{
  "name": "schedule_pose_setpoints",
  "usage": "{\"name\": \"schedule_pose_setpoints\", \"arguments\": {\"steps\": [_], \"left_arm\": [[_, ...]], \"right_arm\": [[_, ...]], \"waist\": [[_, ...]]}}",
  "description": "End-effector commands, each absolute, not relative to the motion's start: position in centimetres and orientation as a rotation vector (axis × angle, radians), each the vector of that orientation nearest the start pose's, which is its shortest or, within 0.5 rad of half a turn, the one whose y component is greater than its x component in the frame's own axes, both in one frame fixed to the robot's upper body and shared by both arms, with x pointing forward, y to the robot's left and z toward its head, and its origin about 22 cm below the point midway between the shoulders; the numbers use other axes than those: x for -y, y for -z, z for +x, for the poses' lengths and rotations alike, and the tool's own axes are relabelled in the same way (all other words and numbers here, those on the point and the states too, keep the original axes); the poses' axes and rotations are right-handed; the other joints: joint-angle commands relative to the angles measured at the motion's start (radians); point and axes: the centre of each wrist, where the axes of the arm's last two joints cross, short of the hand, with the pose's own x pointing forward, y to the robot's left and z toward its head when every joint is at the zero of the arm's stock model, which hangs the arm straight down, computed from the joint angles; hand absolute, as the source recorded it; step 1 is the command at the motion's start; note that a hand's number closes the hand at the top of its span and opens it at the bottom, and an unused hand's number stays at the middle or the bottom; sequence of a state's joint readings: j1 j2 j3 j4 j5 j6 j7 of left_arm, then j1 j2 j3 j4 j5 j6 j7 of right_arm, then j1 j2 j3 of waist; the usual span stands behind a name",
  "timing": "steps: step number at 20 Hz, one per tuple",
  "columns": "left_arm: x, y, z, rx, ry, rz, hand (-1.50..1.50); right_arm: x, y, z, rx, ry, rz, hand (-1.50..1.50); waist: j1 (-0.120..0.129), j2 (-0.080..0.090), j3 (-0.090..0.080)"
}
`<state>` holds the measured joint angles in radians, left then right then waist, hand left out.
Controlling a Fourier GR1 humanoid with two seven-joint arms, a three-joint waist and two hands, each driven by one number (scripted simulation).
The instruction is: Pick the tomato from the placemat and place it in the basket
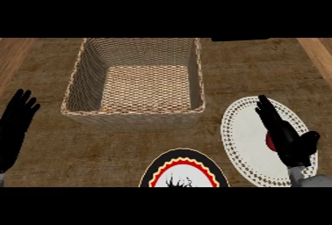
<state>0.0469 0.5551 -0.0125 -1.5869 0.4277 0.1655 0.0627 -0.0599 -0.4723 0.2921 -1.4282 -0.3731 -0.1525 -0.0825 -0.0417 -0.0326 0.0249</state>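
A red tomato (269, 140) lies on the white lace-edged placemat (245, 132) at the right, mostly hidden behind my right hand (285, 136). That hand stretches over the mat with straight fingers pointing away, its palm over the tomato's right side and its thumb sticking out to the right; it is open. The woven wicker basket (84, 79) stands in the upper middle, with nothing inside it. My left hand (16, 123) rests open at the left edge, fingers up.
A round plate (156, 169) with a black rim and a red and yellow wavy border sits at the bottom centre, between the basket and the mat. Wooden strips run along the counter's far left and far right.
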Motion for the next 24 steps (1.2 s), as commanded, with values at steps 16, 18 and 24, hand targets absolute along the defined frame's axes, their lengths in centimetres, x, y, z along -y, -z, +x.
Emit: {"name": "schedule_pose_setpoints", "arguments": {"steps": [16, 18, 24], "left_arm": [[-30.5, 4.9, 19.4, 0.993, 0.028, 0.178, 0.0], [-30.2, 5.4, 19.1, 1.017, -0.003, 0.167, 0.0], [-30.7, 3.7, 19.7, 1.02, -0.007, 0.184, 0.0]], "right_arm": [[23.8, -8.2, 25.8, 1.837, -0.641, 0.001, -1.5], [28.2, -11.5, 27.7, 1.83, -0.745, -0.316, -1.5], [31.4, -19.2, 26.7, 1.645, -0.98, -0.719, -1.5]], "waist": [[0.024, 0.026, -0.028], [0.016, 0.026, -0.031], [0.006, 0.022, -0.029]]}}
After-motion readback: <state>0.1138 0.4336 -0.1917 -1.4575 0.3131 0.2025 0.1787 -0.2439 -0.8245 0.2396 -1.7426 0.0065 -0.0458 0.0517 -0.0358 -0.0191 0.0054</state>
